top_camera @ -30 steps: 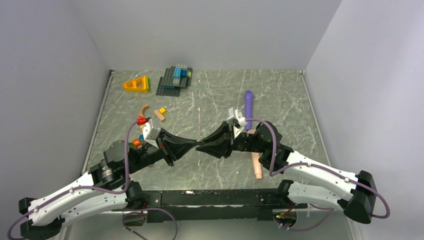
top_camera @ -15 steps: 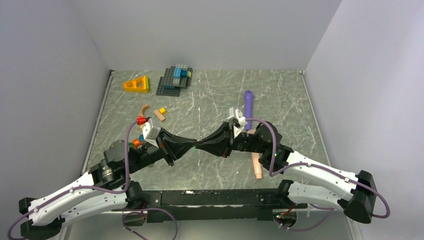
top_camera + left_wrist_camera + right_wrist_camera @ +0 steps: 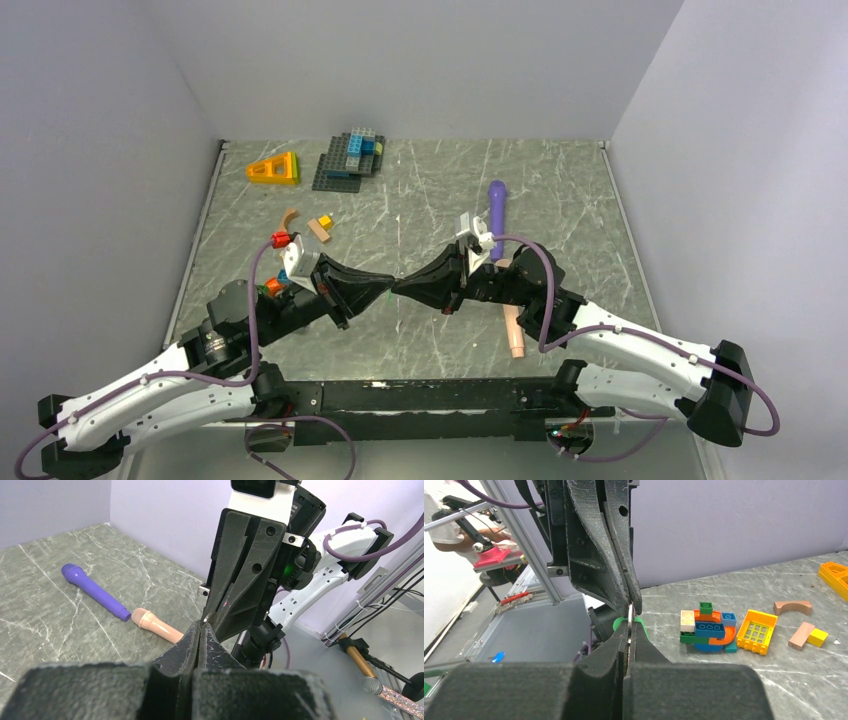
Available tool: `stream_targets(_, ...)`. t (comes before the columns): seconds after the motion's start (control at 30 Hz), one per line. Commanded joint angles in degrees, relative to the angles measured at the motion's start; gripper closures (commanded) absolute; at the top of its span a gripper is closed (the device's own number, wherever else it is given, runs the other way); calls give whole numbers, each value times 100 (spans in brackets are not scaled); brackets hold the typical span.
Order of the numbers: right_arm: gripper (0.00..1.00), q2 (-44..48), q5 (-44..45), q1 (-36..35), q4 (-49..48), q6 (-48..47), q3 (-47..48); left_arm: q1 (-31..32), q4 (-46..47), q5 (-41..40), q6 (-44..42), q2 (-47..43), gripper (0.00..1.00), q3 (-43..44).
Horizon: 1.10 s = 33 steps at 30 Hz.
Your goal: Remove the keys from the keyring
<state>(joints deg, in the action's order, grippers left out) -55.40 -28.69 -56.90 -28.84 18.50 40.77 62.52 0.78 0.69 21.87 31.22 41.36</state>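
Note:
My two grippers meet tip to tip above the middle of the table. My left gripper [image 3: 385,288] is shut, and a sliver of silver keyring [image 3: 205,621] shows at its tips [image 3: 200,628]. My right gripper [image 3: 400,287] is shut on the same thin ring [image 3: 630,614], seen edge-on between its pads [image 3: 629,630]. A brass-toned edge [image 3: 626,649] sits deeper between those pads. The green key head [image 3: 641,624] peeks out on both sides behind the right fingertips. The key blades are hidden.
A purple toy microphone [image 3: 497,205] and a peach one [image 3: 513,335] lie by the right arm. A brick cluster [image 3: 706,630] and a yellow window brick [image 3: 756,630] lie near the left arm. A yellow wedge [image 3: 274,168] and a grey baseplate [image 3: 345,160] sit at the back.
The joined fingertips have hardly moved. The left gripper has stayed shut, the right one has closed, and both have stayed tip to tip.

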Motion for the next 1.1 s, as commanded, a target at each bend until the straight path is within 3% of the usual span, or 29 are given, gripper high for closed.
stream_targets(0.0,100,16,164,-12,-482,-26,91,15,135,109,46,97,100,-11)
stream_targets(0.1,100,48,50,-8,-525,-63,28,20,48,55,24,118,100,24)
stream_targets(0.13,100,61,28,-11,-516,-73,7,18,8,32,13,122,96,35)
stream_targets(0.27,100,183,1,-5,-359,-100,-53,17,-325,-51,-56,93,46,156)
stream_targets(0.37,100,295,-48,-5,-16,-161,-67,14,-808,-229,-188,29,30,359)
stream_targets(0.6,100,252,-492,-6,1085,-447,180,14,-2247,-183,-852,228,43,1320)
stream_targets(0.87,100,45,-623,-11,1464,-572,360,14,-3068,667,-1388,594,50,1739)
stream_targets(1.07,100,28,-682,-8,1534,-671,438,21,-3109,898,-1570,894,51,1737)
